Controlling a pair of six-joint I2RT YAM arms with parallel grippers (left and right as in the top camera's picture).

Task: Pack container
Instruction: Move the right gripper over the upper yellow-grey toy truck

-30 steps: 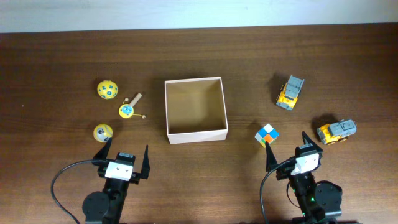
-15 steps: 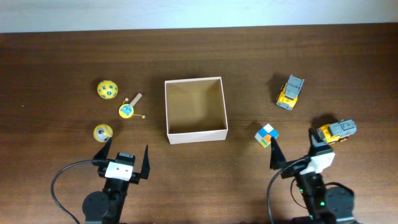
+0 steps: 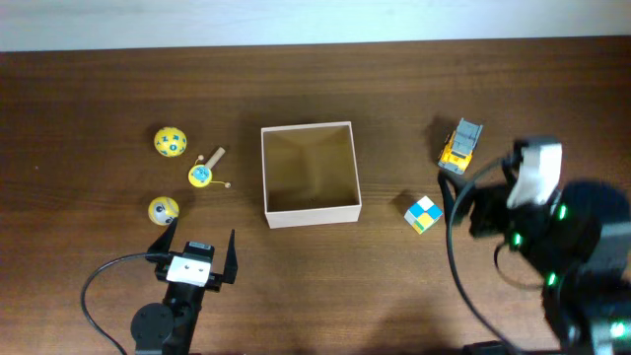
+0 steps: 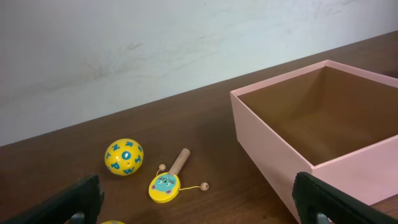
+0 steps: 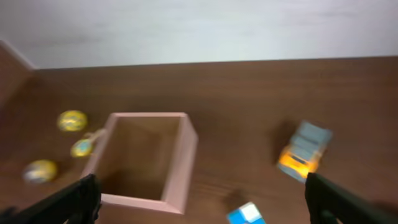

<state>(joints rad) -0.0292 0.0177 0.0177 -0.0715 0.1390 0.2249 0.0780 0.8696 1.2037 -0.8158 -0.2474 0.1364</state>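
Nearest us, our left gripper (image 3: 197, 239) sits low at the table's front edge, its black fingers spread wide and holding nothing. Our right gripper (image 5: 202, 210) is spread just as wide, its arm (image 3: 552, 232) looming large and blurred at the right of the overhead view. Just beyond the left gripper lies a small yellow ball with a blue patch (image 3: 163, 209). A small cube chequered in white, blue, yellow and green (image 3: 422, 213) sits just left of the right arm. The square shallow container with cream-white walls and tan cardboard floor (image 3: 314, 214) stands mid-table on the dark brown wooden table (image 3: 99, 89), touching no toy. Left of it lies a yellow pellet drum with a wooden handle (image 3: 202, 175), then a yellow ball with blue markings (image 3: 170, 141) beyond it. Far right stands a yellow and grey toy truck (image 3: 460, 146).
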